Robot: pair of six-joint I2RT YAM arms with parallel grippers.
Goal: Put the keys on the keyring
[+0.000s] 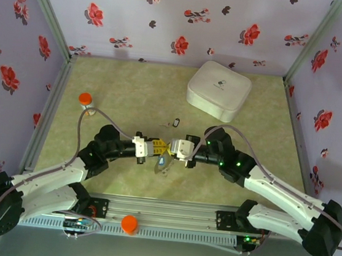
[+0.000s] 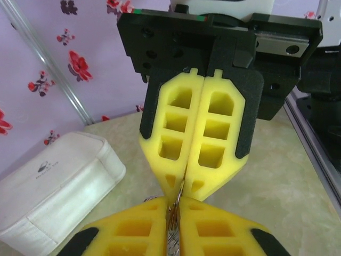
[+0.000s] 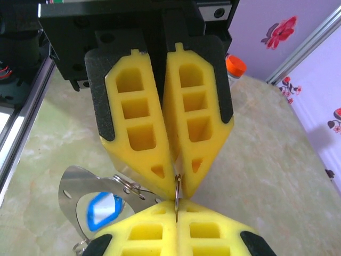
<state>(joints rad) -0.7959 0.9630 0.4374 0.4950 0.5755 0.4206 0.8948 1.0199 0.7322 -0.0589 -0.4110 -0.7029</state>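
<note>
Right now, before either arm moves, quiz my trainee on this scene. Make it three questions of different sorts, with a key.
1. True or false: the left pincer and the right pincer both stand wide open.
2. Pick one. What do the two pincers grip between them, tip to tip? A, a spoon. B, the keyring. C, a cloth.
3. Short answer: which small thing lies alone on the table, between the pincers and the white box?

Key:
1. False. The right is shut, the left slightly open.
2. B.
3. The dark-headed key.
</note>
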